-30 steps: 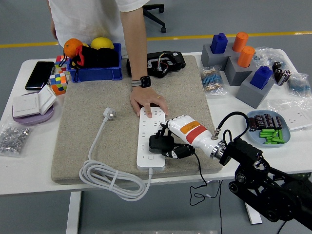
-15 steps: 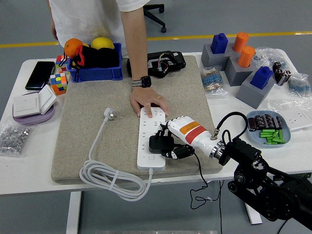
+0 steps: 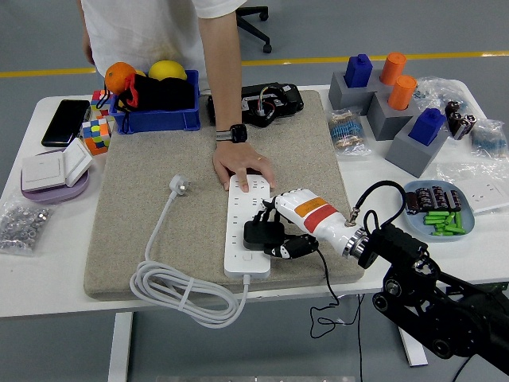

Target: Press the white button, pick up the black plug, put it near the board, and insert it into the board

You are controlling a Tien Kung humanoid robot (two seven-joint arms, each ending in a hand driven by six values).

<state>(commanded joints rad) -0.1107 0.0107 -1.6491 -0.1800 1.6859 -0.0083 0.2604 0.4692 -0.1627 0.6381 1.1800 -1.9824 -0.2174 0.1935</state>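
Grey shop floor behind; white counter carries a beige felt mat with a white power strip on it. My right robot hand is curled around the black plug, fingers pinching its body from the side, plug sitting on the strip's lower sockets. Can't tell if the pins are seated. A person's hand pins the strip's far end, so it shouldn't slide. Left arm not visible.

Handling call: the plug is light, rigid moulded plastic, smooth, likely to twist in a loose pinch. Grip the flat sides of the body, not its trailing black cable. Insertion probably needs firm straight-down force; tilt risks jamming the pins.
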